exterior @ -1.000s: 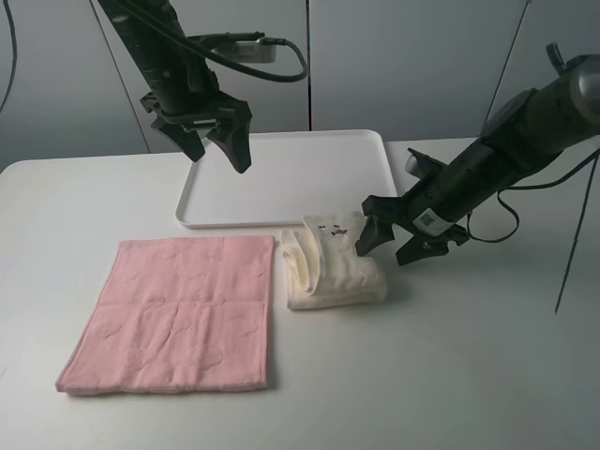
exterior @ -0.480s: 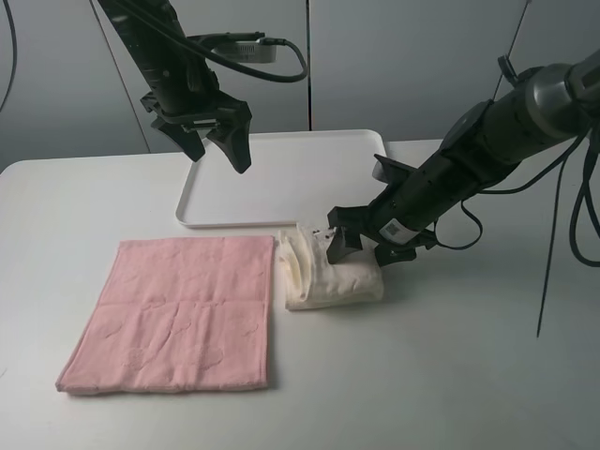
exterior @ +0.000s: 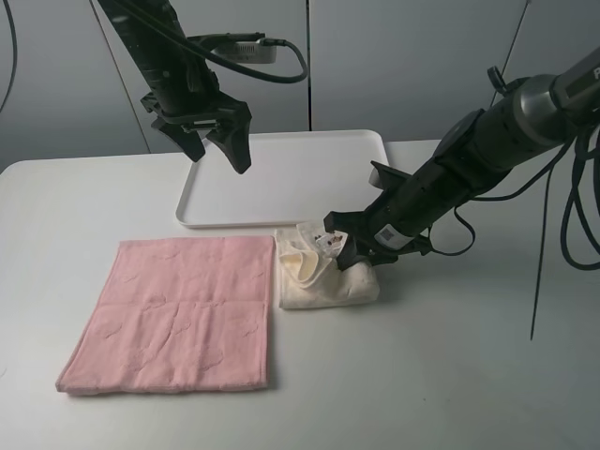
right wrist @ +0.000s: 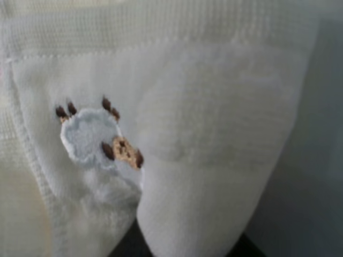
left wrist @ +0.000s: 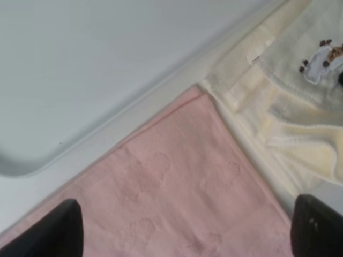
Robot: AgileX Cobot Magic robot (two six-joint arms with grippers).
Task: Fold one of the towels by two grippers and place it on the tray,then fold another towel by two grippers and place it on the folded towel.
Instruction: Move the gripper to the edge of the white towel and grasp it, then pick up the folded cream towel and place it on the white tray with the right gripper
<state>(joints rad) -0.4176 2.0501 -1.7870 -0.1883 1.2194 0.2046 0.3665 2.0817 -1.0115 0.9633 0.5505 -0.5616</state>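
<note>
Right end effector [exterior: 345,248] digs into the folded cream embroidered towel [exterior: 323,289] on the surface; it has the cloth gripped. Left end effector [exterior: 220,159] hangs wide above the bare white rectangular tray [exterior: 300,183]. Below it, the square pink terry towel [exterior: 173,314] lies unfolded.

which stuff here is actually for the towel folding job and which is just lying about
For the job: pink towel, cream towel, white tray, left tool, right tool.
Just background: table, wall panels.
</note>
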